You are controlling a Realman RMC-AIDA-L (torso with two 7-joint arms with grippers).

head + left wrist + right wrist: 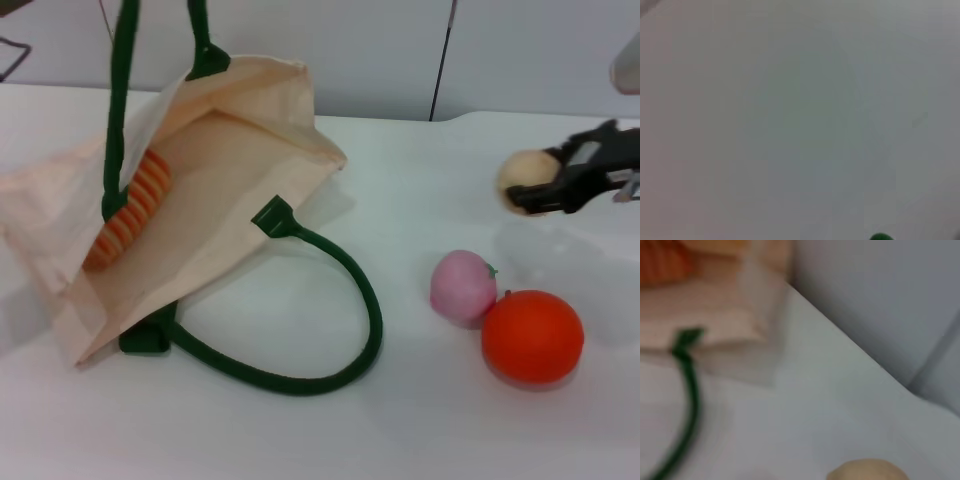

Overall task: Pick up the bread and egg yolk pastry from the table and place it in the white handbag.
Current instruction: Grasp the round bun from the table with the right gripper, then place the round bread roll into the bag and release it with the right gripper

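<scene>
At the left of the head view the white handbag (215,215) lies open on the table (430,420), one green handle pulled up out of the top of the frame, apparently by the unseen left end effector. The bread (133,212) rests inside its mouth. Toward the lower right, a pink ball (462,285) touches an orange ball (532,336). At the right edge, the right end effector (545,185) is clenched on the egg yolk pastry (525,176), above the table.

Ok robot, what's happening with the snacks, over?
Right gripper shut on egg yolk pastry, lifted off table. Bread already inside white handbag. Left gripper out of view. Path to bag clear.
</scene>
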